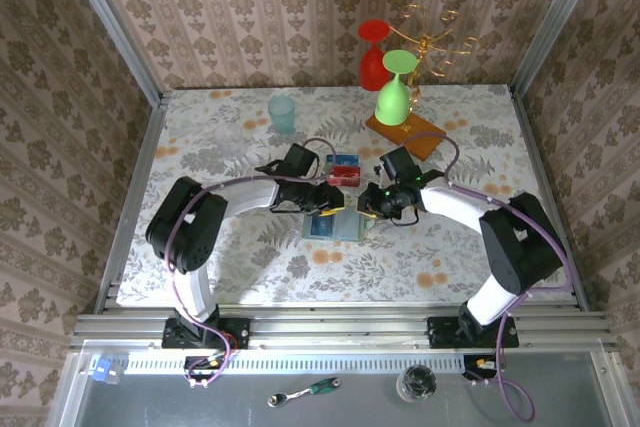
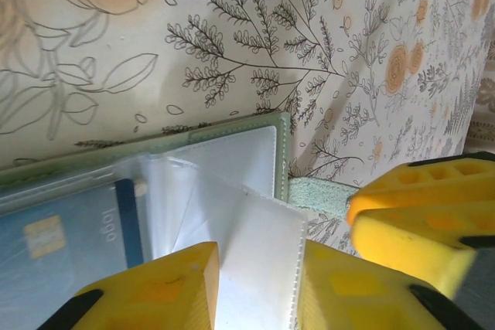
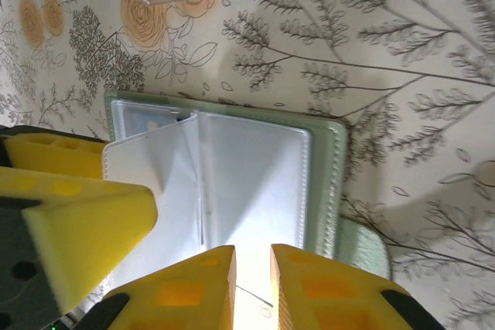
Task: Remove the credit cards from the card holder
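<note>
near the middle of the table (image 1: pixel 230 137), a little toward its near edge, the card holder (image 1: pixel 335 228) lies spread flat on the flowered cloth, with both arms bent in over it. the left gripper (image 1: pixel 336 205) comes at it from the left and the right gripper (image 1: pixel 369 209) from the right, their yellow tips close together above the wallet.

from the left wrist, the card holder (image 2: pixel 241 152) shows its grey-green rim and clear inner leaves. a blue card (image 2: pixel 69 233) with a gold chip sits tucked in a sleeve at the left. a pale leaf stands up from the fold and spans the gap of the left gripper (image 2: pixel 257 260), whose fingers (image 2: pixel 155 291) stand somewhat apart on either side of it. whether they press it i cannot tell.

from the right wrist, a lifted leaf of the card holder (image 3: pixel 255 168) stands to the left of the right gripper (image 3: pixel 253 260), its fingers (image 3: pixel 325 284) almost together. they hold nothing.

just beyond the wallet, toward the far edge, sits a clear box (image 1: pixel 343 169) with something red inside. farther back a teal cup (image 1: pixel 282 114) stands left of centre. a wooden slab (image 1: pixel 404 135) lies toward the far right corner, with a green goblet (image 1: pixel 395 87) and a red goblet (image 1: pixel 372 52) by it.
</note>
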Controlling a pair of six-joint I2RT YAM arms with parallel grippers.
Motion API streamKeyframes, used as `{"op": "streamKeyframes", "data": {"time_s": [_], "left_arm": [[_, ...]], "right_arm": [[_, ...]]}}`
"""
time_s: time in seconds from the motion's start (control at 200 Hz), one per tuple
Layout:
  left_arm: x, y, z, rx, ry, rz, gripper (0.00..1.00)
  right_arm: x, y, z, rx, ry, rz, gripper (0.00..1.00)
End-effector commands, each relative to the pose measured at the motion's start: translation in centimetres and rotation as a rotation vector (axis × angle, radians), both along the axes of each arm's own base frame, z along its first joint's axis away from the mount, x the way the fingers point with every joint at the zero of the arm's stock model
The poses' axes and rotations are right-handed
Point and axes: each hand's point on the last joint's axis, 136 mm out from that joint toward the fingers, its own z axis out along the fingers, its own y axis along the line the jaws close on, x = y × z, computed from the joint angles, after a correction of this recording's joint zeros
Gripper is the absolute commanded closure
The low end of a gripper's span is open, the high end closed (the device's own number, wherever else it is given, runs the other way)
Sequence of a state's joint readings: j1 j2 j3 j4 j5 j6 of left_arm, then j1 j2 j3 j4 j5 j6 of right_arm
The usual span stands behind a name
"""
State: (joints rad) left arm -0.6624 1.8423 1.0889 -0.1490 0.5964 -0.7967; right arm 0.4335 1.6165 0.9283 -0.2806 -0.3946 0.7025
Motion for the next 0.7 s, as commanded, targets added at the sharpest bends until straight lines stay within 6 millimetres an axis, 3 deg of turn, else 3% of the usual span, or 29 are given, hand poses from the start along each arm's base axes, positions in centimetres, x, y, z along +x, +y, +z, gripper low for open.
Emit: {"op": "streamKeyframes", "data": {"time_s": [0.0, 0.295, 0.47, 0.695], "left_arm": [[0.1, -0.8, -0.3, 0.007, 0.021, 0.010, 0.67], [0.2, -2.1, -0.9, -0.001, 0.030, 0.011, 0.62], [0.5, -2.4, -0.8, -0.006, 0.030, 0.003, 0.59], [0.8, -2.8, -0.6, -0.013, 0.031, -0.012, 0.55]], "right_arm": [[-0.6, -1.5, 0.7, -0.054, -0.024, 0.003, 0.77], [-1.6, -3.3, -0.6, -0.134, 0.007, -0.003, 0.64], [-2.2, -2.7, -2.6, -0.102, 0.070, 0.000, 0.61], [-2.2, -2.1, -3.6, -0.076, 0.100, -0.002, 0.62]]}}
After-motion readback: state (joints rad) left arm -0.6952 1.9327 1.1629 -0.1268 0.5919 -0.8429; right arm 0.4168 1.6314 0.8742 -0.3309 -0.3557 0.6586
